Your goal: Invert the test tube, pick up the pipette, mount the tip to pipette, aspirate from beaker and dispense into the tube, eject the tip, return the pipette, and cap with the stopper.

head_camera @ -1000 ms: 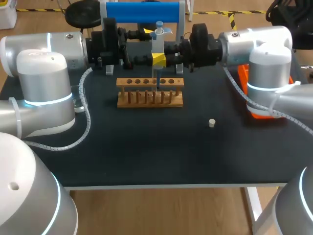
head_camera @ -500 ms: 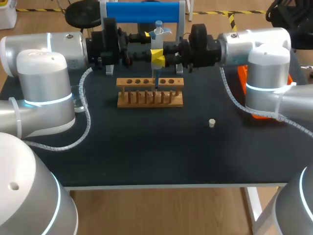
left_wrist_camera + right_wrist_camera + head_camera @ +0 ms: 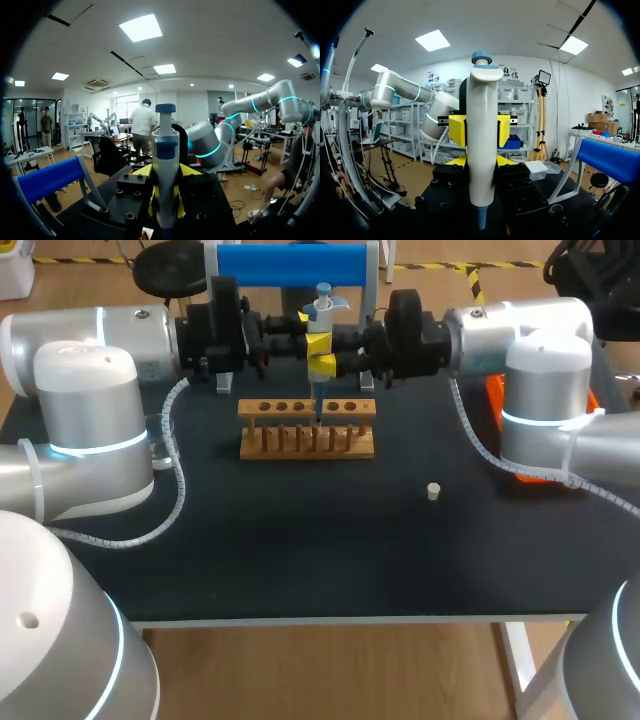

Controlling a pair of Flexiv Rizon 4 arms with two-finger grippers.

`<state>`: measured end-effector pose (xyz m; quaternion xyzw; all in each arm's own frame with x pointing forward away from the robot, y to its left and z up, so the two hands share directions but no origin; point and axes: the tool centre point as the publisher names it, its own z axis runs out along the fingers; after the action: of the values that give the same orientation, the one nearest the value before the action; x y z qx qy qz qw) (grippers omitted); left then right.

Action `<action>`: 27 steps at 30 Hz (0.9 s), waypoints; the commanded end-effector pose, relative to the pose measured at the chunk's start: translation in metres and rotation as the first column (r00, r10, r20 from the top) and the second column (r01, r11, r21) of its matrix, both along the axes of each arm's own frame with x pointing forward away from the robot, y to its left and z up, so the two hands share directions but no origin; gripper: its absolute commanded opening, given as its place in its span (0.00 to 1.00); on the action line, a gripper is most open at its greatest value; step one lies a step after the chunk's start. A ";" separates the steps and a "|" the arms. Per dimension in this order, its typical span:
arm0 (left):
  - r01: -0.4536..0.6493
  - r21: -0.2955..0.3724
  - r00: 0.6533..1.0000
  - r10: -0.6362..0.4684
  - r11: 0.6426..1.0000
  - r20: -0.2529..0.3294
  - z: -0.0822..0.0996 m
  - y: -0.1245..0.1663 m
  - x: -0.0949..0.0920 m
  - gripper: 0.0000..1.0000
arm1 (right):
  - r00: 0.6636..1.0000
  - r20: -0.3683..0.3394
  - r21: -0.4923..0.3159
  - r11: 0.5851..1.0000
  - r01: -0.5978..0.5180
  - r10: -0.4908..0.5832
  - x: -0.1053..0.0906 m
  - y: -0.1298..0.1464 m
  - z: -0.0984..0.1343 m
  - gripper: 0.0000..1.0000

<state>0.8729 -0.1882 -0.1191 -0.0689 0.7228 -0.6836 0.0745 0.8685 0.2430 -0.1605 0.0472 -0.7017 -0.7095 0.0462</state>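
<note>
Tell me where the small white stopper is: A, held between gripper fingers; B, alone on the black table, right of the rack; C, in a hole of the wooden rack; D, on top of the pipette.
B: the stopper sits by itself on the table, apart from the wooden rack, with nothing touching it.

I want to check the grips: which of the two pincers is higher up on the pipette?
The left arm's pincer: it flanks the pipette just above the right arm's pincer, which holds it lower down.
</note>
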 end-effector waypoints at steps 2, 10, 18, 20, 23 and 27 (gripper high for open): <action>-0.001 0.000 1.000 0.001 1.000 0.000 0.000 -0.001 0.000 0.00 | 1.000 0.006 -0.001 1.000 0.001 -0.001 -0.001 0.001 0.001 0.00; -0.001 0.000 1.000 0.001 1.000 0.000 0.000 -0.001 0.000 0.00 | 1.000 0.012 -0.004 1.000 -0.018 0.018 -0.003 0.001 0.003 1.00; -0.001 0.000 1.000 0.001 1.000 0.000 0.000 -0.001 0.000 0.00 | 1.000 0.012 0.012 1.000 -0.021 0.021 -0.002 -0.012 0.005 1.00; -0.001 0.000 1.000 0.001 1.000 0.000 0.000 -0.001 0.000 0.00 | 1.000 0.014 0.016 1.000 -0.019 0.019 -0.001 -0.018 0.006 1.00; -0.001 0.000 1.000 0.001 1.000 0.000 0.000 -0.001 0.000 0.00 | 1.000 0.015 0.025 1.000 -0.008 0.008 0.002 -0.030 0.007 1.00; -0.001 0.000 1.000 0.001 1.000 0.000 0.000 -0.001 0.000 0.00 | 1.000 0.016 0.028 1.000 0.013 -0.014 0.008 -0.044 0.008 1.00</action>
<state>0.8727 -0.1882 -0.1192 -0.0689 0.7229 -0.6835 0.0745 0.8791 0.2112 -0.1548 0.0496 -0.6919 -0.7194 0.0370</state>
